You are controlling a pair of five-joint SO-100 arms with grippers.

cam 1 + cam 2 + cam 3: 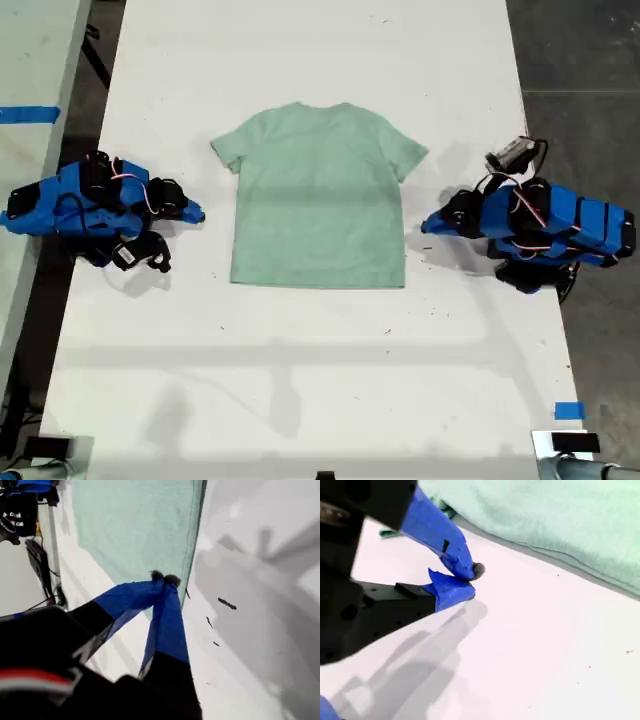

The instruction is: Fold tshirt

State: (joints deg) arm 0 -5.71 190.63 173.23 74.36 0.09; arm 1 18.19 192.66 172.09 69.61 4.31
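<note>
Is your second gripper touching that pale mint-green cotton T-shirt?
Apart. The second wrist view shows a strip of bare white table between my second gripper and the nearest edge of the pale mint-green cotton T-shirt.

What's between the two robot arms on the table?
The tshirt, spread flat on the white table, lies between them in the exterior view.

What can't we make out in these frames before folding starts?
- Tag of the tshirt: not visible. The neckline is too small in the exterior view and lies outside both wrist views.
- Whether my first end effector touches the cloth: its tips overlap the hem and their height is unclear.
- Gap under my second end effector: its own body hides it.
- Black item at the exterior view's bottom right: cut off by the frame edge.
</note>
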